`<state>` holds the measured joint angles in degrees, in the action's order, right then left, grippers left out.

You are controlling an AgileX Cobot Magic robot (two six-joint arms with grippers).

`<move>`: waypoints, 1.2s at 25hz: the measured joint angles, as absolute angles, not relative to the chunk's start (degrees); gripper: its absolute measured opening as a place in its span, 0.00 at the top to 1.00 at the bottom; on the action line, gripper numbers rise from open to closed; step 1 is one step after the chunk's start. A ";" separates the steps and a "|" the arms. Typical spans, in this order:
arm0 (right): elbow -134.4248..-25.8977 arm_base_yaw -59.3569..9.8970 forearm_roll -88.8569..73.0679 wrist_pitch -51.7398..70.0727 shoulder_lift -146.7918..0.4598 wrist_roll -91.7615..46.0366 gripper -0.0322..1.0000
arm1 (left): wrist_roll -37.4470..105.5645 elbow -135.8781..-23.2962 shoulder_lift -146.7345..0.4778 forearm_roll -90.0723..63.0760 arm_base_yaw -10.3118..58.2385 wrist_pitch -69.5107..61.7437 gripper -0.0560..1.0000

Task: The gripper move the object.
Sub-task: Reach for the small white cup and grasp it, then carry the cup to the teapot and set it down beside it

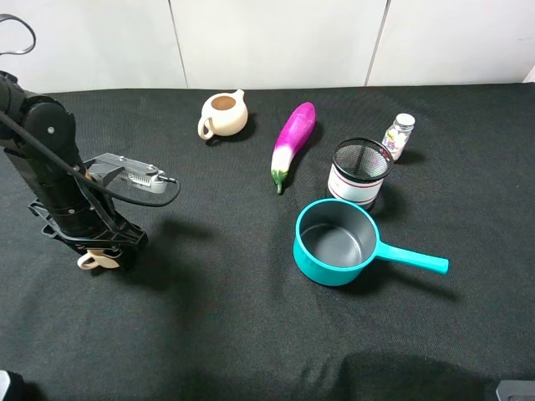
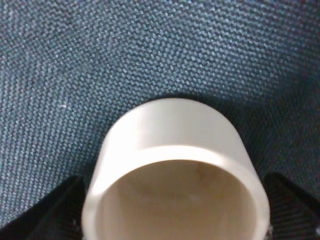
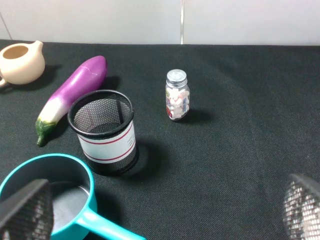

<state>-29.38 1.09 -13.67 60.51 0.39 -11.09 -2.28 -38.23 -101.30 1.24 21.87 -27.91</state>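
Note:
The object is a small cream cup (image 1: 90, 261) with a loop handle, low on the black cloth at the left. It fills the left wrist view (image 2: 170, 135), its tan inside facing the camera. My left gripper (image 1: 102, 251), at the end of the black jointed arm, reaches down over it. Its two dark fingers (image 2: 42, 215) press against both sides of the cup, shut on it. I cannot tell whether the cup rests on the cloth or is just above it. My right gripper (image 3: 162, 215) is open and empty, its mesh-textured fingertips (image 3: 25, 212) wide apart.
A beige spouted pitcher (image 1: 224, 114) stands at the back. A purple eggplant (image 1: 292, 142), a black mesh pen holder (image 1: 361, 171), a small glass bottle (image 1: 399, 135) and a teal saucepan (image 1: 313, 251) with its handle pointing right lie right of centre.

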 joint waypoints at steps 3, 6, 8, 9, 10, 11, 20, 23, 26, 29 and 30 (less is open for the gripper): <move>-29.38 1.09 -13.67 60.51 0.39 -11.09 0.30 | -2.28 -38.23 -101.30 1.24 21.87 -27.91 0.38; -29.38 1.09 -13.67 60.51 0.39 -11.09 0.30 | -2.28 -38.23 -101.30 1.29 21.87 -27.91 0.44; -29.38 1.09 -13.67 60.51 0.39 -11.09 0.30 | -2.28 -38.33 -101.30 1.29 21.87 -27.97 0.44; -29.38 1.09 -13.67 60.51 0.39 -11.09 0.30 | -2.28 -38.33 -101.30 1.29 21.87 -27.97 0.44; -29.38 1.09 -13.67 60.51 0.39 -11.09 0.30 | -2.28 -38.33 -101.30 1.29 21.87 -27.97 0.44; -29.38 1.09 -13.67 60.51 0.39 -11.09 0.30 | -2.28 -38.33 -101.30 1.29 21.87 -27.97 0.44; -29.38 1.09 -13.67 60.51 0.39 -11.09 0.30 | -2.28 -41.45 -101.35 1.29 21.87 -31.29 0.44; -29.38 1.09 -13.67 60.51 0.39 -11.09 0.30 | -2.34 -44.26 -101.35 1.29 21.87 -34.21 0.44; -29.38 1.09 -13.67 60.51 0.39 -11.09 0.30 | -2.34 -47.33 -101.35 1.29 21.87 -37.40 0.44; -29.38 1.09 -13.67 60.51 0.39 -11.09 0.30 | -2.34 -50.38 -101.37 1.29 21.87 -40.32 0.44; -29.38 1.09 -13.67 60.51 0.39 -11.09 0.30 | -2.34 -51.50 -101.37 1.29 21.87 -41.03 0.44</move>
<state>-29.38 1.09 -13.67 60.51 0.39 -11.09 -2.34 -51.50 -101.37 1.29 21.87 -41.03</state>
